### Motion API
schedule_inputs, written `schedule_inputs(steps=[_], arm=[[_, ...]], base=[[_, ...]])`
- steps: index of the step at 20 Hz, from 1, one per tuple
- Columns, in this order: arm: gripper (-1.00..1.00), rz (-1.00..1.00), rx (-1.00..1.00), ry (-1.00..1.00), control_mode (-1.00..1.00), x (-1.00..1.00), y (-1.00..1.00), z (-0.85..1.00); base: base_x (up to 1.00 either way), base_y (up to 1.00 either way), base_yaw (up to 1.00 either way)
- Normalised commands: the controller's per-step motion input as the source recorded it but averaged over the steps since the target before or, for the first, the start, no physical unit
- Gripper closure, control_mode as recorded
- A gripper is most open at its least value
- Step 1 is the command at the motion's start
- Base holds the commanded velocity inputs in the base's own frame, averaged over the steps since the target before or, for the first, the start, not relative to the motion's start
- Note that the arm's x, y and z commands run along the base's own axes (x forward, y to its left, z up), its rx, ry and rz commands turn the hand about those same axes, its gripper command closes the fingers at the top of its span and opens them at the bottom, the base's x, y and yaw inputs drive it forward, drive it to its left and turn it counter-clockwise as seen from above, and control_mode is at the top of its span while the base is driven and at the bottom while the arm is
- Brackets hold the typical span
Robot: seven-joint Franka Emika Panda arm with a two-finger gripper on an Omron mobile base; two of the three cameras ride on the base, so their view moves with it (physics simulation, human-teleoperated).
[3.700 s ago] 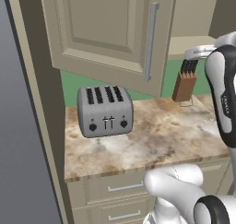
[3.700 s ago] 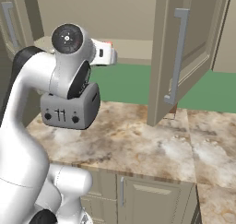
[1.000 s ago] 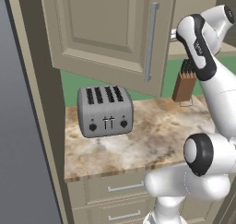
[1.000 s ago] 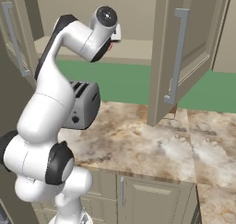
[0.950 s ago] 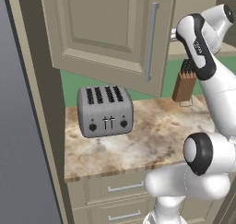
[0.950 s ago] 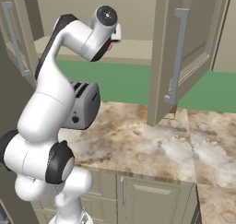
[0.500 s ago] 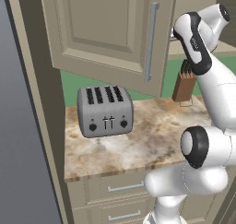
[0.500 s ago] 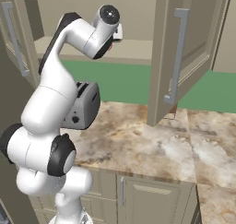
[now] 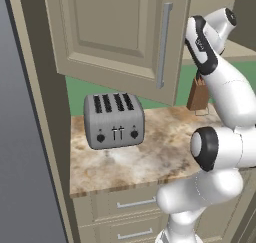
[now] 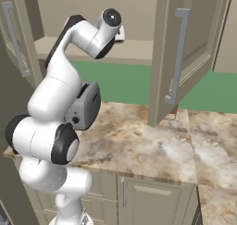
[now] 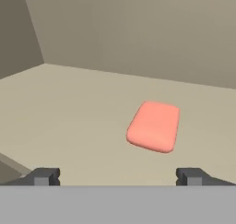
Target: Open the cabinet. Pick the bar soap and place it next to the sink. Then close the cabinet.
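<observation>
Cabinet shelf (image 11: 69, 108) — plain beige, one pink bar soap (image 11: 153, 126) lying flat on it. Marbled counter (image 9: 150, 159) — silver toaster (image 9: 114, 120) and knife block (image 9: 198, 94) standing on it.

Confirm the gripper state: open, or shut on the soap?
Open. In the hand view the gripper fingertips stand wide apart, and the soap lies flat on the shelf ahead, untouched.

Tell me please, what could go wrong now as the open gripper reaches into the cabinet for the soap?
1. The bar soap lies flat on the shelf, to the right of the midline of the open gripper; a straight approach may push it deeper instead of straddling it.
2. The soap is low and rounded, so the fingertips may slip over it.
3. The arm passes between the open cabinet doors; a wide swing while withdrawing could hit one.
</observation>
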Motion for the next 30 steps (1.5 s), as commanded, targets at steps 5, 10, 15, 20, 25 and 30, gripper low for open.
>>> schedule_inputs(steps=[5, 10, 15, 20, 25, 30], arm=[[-1.0, 0.0, -0.04, 0.0, -1.0, 0.45, 0.0, -0.01], [-1.0, 0.0, -0.03, 0.0, -1.0, 0.44, 0.0, 0.0], [-1.0, 0.0, -0.02, 0.01, -1.0, 0.34, 0.0, 0.0], [-1.0, 0.0, -0.01, 0.02, -1.0, 0.2, 0.0, -0.01], [-1.0, 0.0, -0.01, 0.01, -1.0, 0.12, 0.0, -0.28], [-1.0, 0.0, 0.0, 0.0, -1.0, 0.06, 0.0, -0.21]], base=[[0.0, 0.0, 0.0], [0.0, 0.0, 0.0], [0.0, 0.0, 0.0], [0.0, 0.0, 0.0], [0.0, 0.0, 0.0], [0.0, 0.0, 0.0]])
